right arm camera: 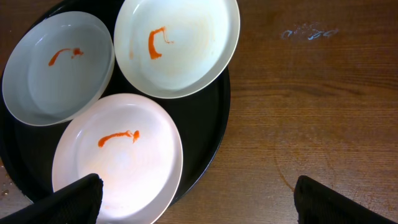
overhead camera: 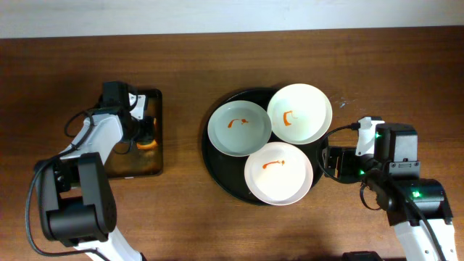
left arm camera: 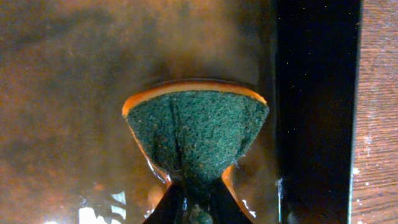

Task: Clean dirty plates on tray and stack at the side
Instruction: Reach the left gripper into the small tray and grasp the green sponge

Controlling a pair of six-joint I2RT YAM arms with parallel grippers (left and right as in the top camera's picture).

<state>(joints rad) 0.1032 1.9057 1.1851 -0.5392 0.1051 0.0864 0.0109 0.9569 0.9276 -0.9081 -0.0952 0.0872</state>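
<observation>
Three white plates sit on the round black tray (overhead camera: pixel 215 161), each with an orange smear: one at left (overhead camera: pixel 239 127), one at back right (overhead camera: pixel 300 112), one at front (overhead camera: pixel 278 172). In the right wrist view they show as left plate (right arm camera: pixel 59 68), back plate (right arm camera: pixel 177 43) and front plate (right arm camera: pixel 118 158) on the tray (right arm camera: pixel 208 130). My right gripper (right arm camera: pixel 196 202) is open beside the tray's right rim, one finger over the front plate. My left gripper (left arm camera: pixel 198 208) is shut on a green and orange sponge (left arm camera: pixel 198 134) over the rusty-brown rectangular tray (overhead camera: pixel 154 163).
The rectangular tray (left arm camera: pixel 68 93) has a wet, rusty floor and a dark raised edge (left arm camera: pixel 317 106). Bare wooden table (right arm camera: pixel 311 93) lies to the right of the round tray, with a small white mark (right arm camera: pixel 308 32) on it.
</observation>
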